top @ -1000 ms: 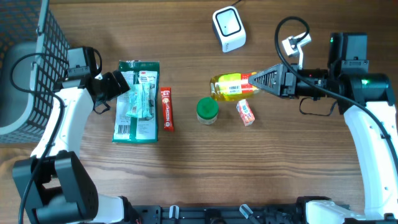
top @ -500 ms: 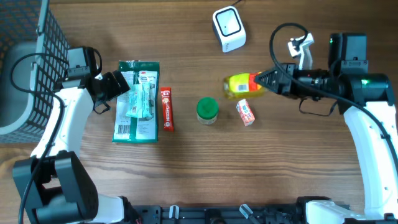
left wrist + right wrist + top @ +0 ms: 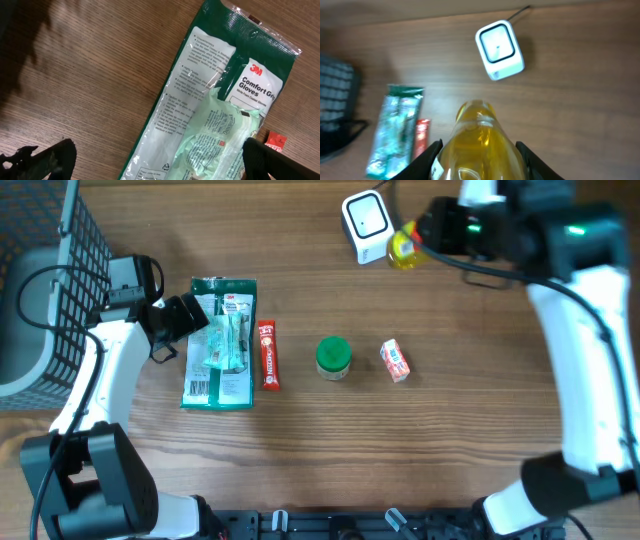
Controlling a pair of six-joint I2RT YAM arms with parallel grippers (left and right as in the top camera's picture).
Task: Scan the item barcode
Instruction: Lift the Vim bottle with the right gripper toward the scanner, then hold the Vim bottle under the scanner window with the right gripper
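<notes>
A yellow bottle of oil [image 3: 403, 248] [image 3: 479, 145] hangs in the air with my right gripper [image 3: 428, 230] [image 3: 479, 162] shut on its body. Its end points at the white barcode scanner [image 3: 367, 225] [image 3: 499, 49] at the back of the table, and in the overhead view it sits just right of the scanner. No barcode shows on the bottle. My left gripper [image 3: 192, 316] [image 3: 160, 161] stands wide open low over a green pack of gloves [image 3: 221, 342] [image 3: 210, 100], holding nothing.
A red tube [image 3: 268, 354], a green-lidded jar [image 3: 333, 357] and a small red and white box [image 3: 394, 361] lie mid-table. A dark wire basket [image 3: 40, 270] stands at the far left. The scanner's cable runs off the back edge.
My right arm has lifted the bottle from the table's middle and carried it back, up to the scanner. The left arm has not moved.
</notes>
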